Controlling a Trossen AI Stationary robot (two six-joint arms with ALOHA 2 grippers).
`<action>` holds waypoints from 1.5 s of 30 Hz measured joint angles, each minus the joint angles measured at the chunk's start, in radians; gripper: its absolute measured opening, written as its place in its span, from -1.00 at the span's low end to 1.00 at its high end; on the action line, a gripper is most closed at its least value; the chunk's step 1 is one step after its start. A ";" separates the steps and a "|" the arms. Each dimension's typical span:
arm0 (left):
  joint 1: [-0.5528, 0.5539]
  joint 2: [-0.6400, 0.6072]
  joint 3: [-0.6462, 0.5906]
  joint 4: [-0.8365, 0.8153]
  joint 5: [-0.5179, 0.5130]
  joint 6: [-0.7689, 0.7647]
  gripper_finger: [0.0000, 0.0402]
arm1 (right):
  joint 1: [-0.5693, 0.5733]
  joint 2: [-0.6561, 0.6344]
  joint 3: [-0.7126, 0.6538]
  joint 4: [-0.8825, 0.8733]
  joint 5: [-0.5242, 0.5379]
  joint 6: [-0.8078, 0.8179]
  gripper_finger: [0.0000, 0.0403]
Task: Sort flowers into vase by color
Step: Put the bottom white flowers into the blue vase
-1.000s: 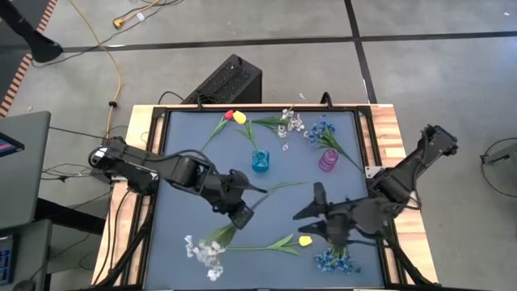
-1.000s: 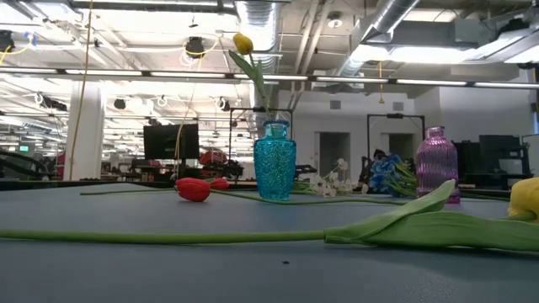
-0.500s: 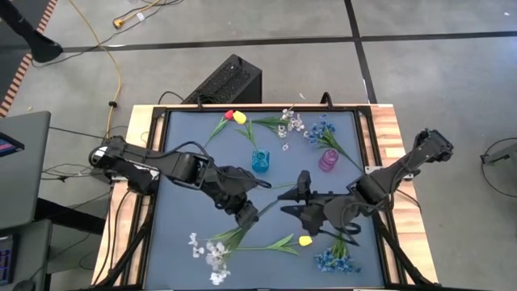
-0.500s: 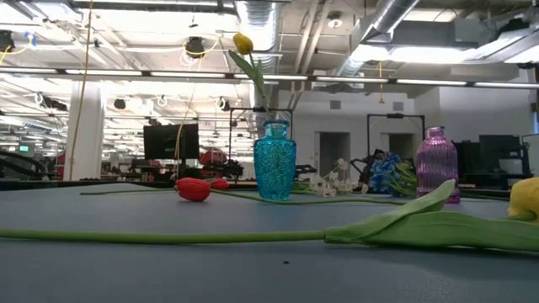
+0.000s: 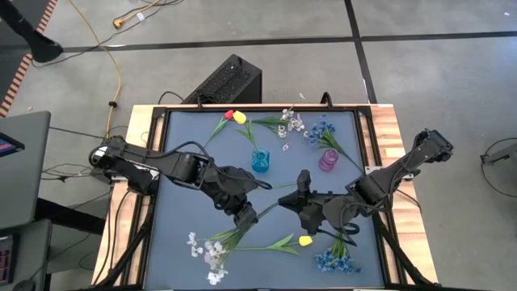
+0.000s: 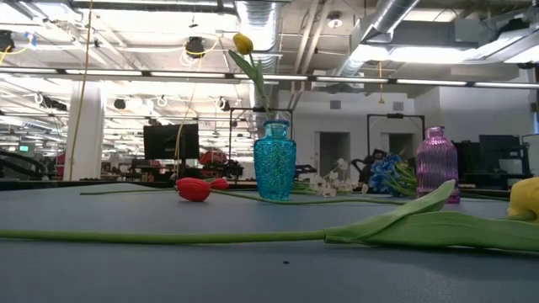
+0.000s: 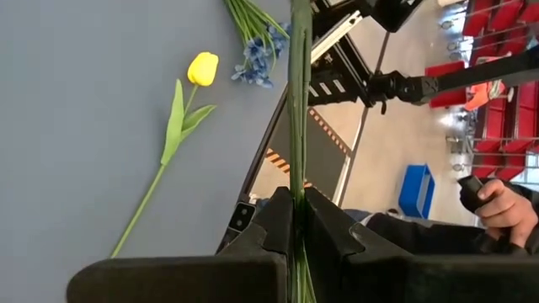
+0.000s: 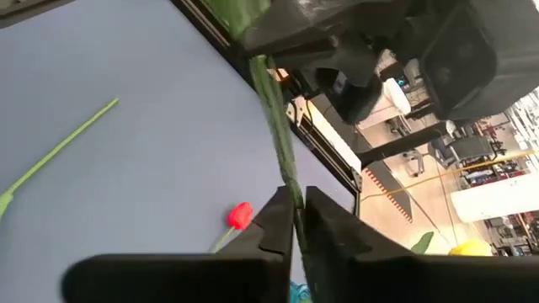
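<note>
Stem (image 5: 275,187) of white flower spray (image 5: 212,250) lies between both grippers, long axis from left gripper (image 5: 245,212) toward right gripper (image 5: 300,204). Both are closed on it, it seems. Blue vase (image 5: 260,160) stands just behind.

A black box (image 5: 226,81) sits on the concrete floor (image 5: 420,81) beyond the worktop (image 5: 182,162). A yellow cable (image 5: 113,69) runs across the floor. In the left wrist view, a person's hand (image 7: 503,206) holds something dark.
</note>
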 joint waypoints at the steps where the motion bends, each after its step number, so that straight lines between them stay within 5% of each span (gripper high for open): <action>1: -0.001 0.000 0.000 0.002 0.005 0.008 -0.99 | 0.004 0.000 0.000 -0.002 0.000 0.000 -0.79; 4: -0.007 0.001 0.000 0.021 0.025 0.033 -0.98 | 0.015 -0.001 0.000 0.001 0.000 0.001 -0.92; 16: -0.019 0.001 0.000 0.052 -0.001 0.056 -0.77 | 0.062 -0.001 0.000 -0.003 0.000 0.080 -0.92; 24: -0.038 0.001 0.000 0.053 -0.051 0.061 -0.98 | 0.078 -0.001 0.000 -0.001 0.000 0.097 -0.91; 31: -0.039 0.001 0.000 0.052 -0.092 0.057 -1.00 | 0.082 -0.001 0.000 0.025 0.013 0.139 -0.50; 38: -0.040 0.001 0.000 0.044 -0.101 0.025 -1.00 | 0.110 -0.001 0.000 0.041 0.147 0.031 0.03; 45: -0.040 0.001 0.000 0.068 -0.085 0.022 -1.00 | 0.069 0.003 0.000 -0.086 0.160 0.046 0.12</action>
